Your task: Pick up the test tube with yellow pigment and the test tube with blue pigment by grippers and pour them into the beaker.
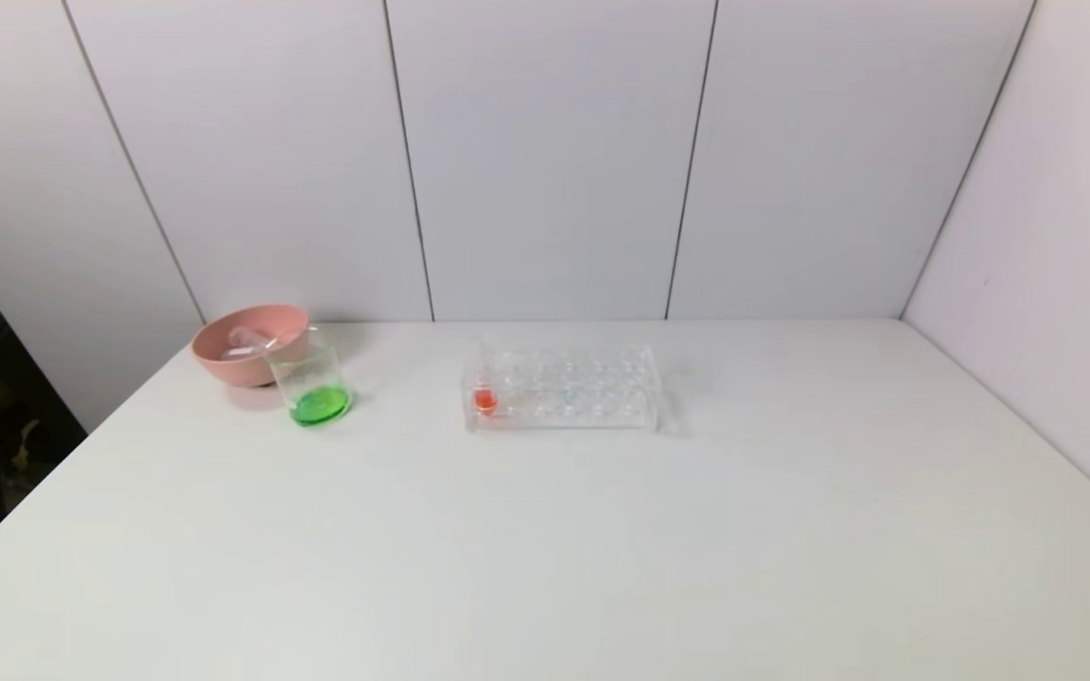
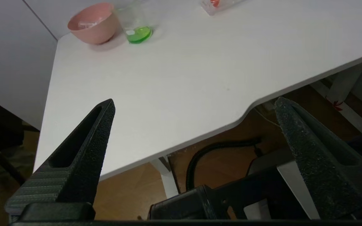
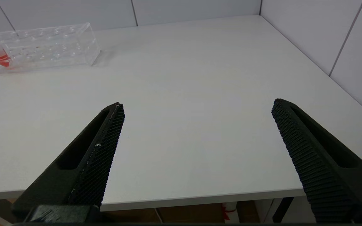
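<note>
The beaker (image 1: 310, 378) stands at the table's far left with a pool of green liquid in its bottom; the left wrist view shows the beaker (image 2: 136, 23) too. No test tube with yellow pigment or with blue pigment shows. Clear glass tubes (image 1: 247, 340) lie in the pink bowl (image 1: 233, 364) just behind the beaker. My left gripper (image 2: 195, 101) hangs open and empty, drawn back over the table's near edge. My right gripper (image 3: 198, 103) is open and empty too, above the near right part of the table. Neither gripper appears in the head view.
A clear tube rack (image 1: 564, 388) stands mid-table toward the back, with a red-liquid tube (image 1: 484, 399) at its left end; the right wrist view shows the rack (image 3: 42, 44) as well. White wall panels close the back and right. The white table (image 1: 602, 549) stretches bare in front.
</note>
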